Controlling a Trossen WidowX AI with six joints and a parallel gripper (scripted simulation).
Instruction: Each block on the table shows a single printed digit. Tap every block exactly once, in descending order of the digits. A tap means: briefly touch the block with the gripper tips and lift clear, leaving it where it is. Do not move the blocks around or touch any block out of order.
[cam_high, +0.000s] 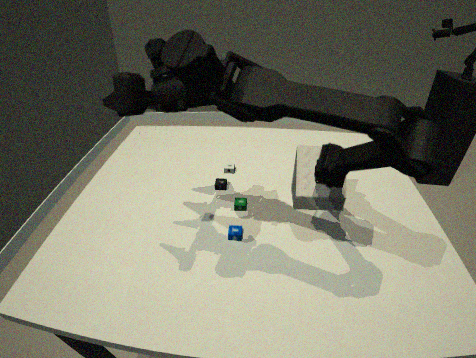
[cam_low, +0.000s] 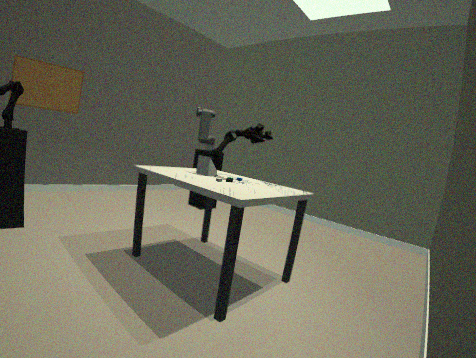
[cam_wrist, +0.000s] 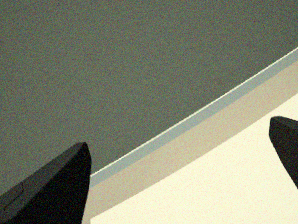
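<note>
Four small blocks stand apart on the white table (cam_high: 125, 300) (cam_low: 280, 191) in a rough line. A white block (cam_high: 229, 169) is farthest back in the top view, then a black block (cam_high: 220, 184), a green block (cam_high: 240, 204) and a blue block (cam_high: 235, 233) (cam_low: 239, 179) nearest. Their digits are too small to read. My gripper (cam_wrist: 180, 139) is open and empty, its fingertips wide apart. In the top view it is at the upper left, high above the table and away from the blocks. The wrist view shows no block.
A pale box-shaped pedestal (cam_high: 305, 175) stands on the table right of the blocks, under the arm's base. My outstretched arm (cam_high: 320, 100) spans the back, casting shadows around the blocks. The wrist view shows the table's edge (cam_wrist: 240, 175), floor and wall.
</note>
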